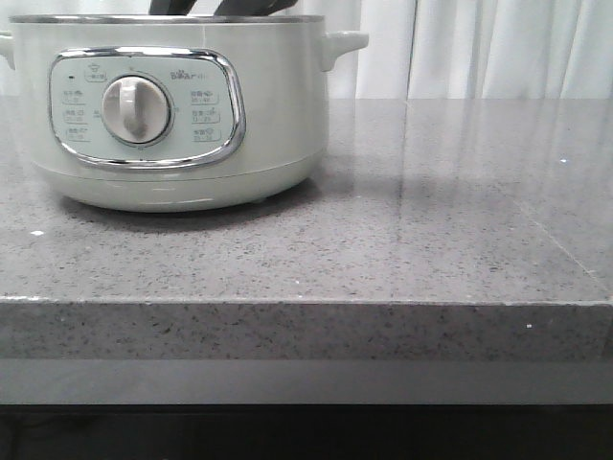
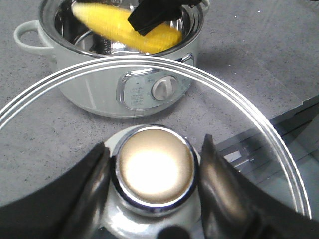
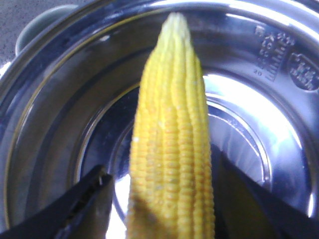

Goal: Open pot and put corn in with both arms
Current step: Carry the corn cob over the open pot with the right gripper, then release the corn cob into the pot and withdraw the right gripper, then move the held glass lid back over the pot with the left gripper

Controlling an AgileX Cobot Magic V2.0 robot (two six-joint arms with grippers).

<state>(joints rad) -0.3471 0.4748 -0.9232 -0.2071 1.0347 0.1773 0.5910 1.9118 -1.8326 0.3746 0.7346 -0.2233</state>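
Note:
The pale grey-green pot point(image 1: 278, 115) stands at the left of the counter with its lid off. In the left wrist view my left gripper point(image 2: 154, 144) is shut on the gold knob point(image 2: 157, 167) of the glass lid point(image 2: 234, 97), held off to the side of the pot point(image 2: 94, 89). The yellow corn point(image 2: 109, 27) lies across the pot's steel inside under my right gripper point(image 2: 149, 17). In the right wrist view the corn point(image 3: 172, 124) sits between the fingers of the right gripper point(image 3: 159, 179). There is a bright gap on one side, so the jaws are open. The pot's steel wall point(image 3: 65, 99) surrounds it.
A grey speckled stone counter point(image 1: 431, 220) runs to the right of the pot, with its front edge point(image 1: 306, 302) near the camera. White curtains point(image 1: 479, 48) hang behind. Dark gripper parts point(image 1: 230, 8) show just above the pot's rim.

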